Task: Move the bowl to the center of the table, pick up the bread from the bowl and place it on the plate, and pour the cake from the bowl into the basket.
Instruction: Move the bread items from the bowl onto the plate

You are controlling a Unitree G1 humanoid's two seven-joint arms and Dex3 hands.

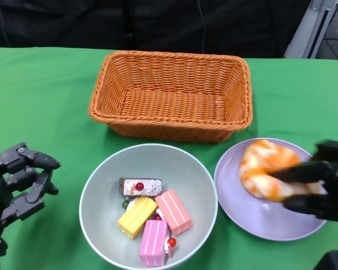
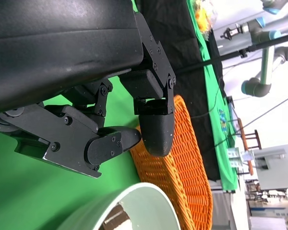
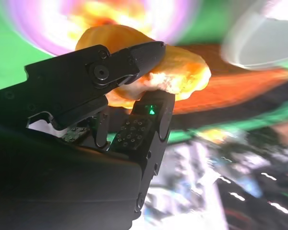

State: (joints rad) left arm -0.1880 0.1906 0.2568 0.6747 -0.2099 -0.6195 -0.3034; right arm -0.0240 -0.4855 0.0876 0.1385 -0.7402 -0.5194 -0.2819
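Blurred right hand [image 1: 318,188] gripping bread [image 1: 265,169] over plate [image 1: 242,211]; left hand [image 1: 17,183] empty, fingers nearly closed.

Right hand [image 1: 318,188] at lower right of head view, fingers [image 3: 134,57] closed around the bread [image 1: 265,169], pinching it from opposite sides. Left hand [image 1: 17,183] at lower left, fingers nearly closed and loosely curled, holding nothing.
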